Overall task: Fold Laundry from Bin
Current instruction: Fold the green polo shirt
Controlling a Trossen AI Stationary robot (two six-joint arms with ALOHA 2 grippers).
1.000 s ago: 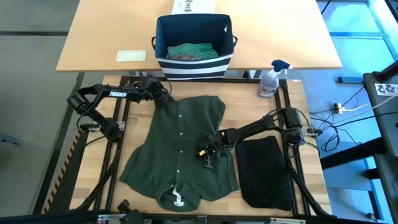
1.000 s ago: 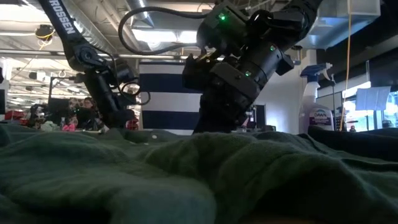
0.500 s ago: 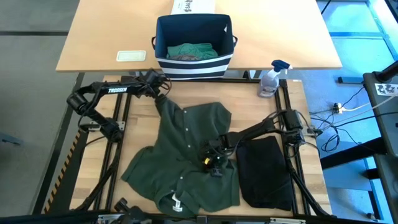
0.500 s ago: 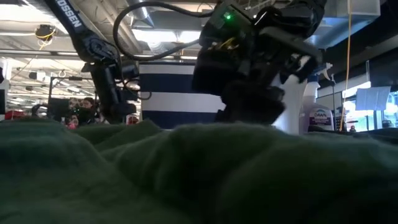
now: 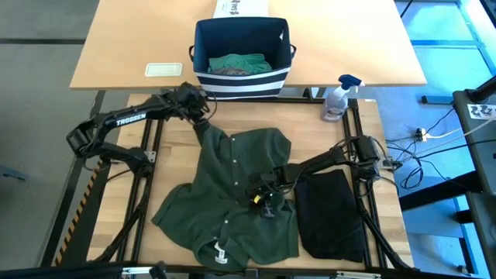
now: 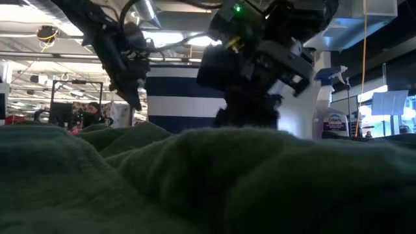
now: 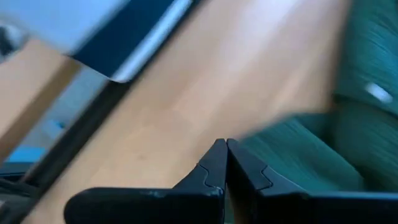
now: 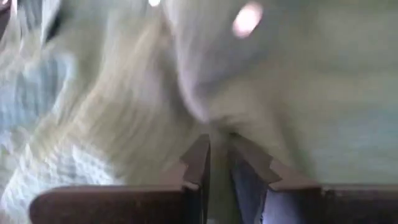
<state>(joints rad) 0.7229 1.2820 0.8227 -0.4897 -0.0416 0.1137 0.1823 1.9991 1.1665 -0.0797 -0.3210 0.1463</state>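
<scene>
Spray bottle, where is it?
In the high view the spray bottle stands at the table's far right, beside the striped bin and beyond the folded black garment.

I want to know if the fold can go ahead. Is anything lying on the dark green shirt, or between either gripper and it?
Nothing visible. The left gripper pinches the dark green shirt at its far corner, and the right gripper grips its middle. The black garment lies beside it; the bin and spray bottle stand clear.

spray bottle (image 5: 338,98) standing upright at bench (image 5: 167,138) edge | white printed box (image 5: 239,8) lying on far table (image 5: 132,39) | pale card (image 5: 163,70) lying flat there
</scene>
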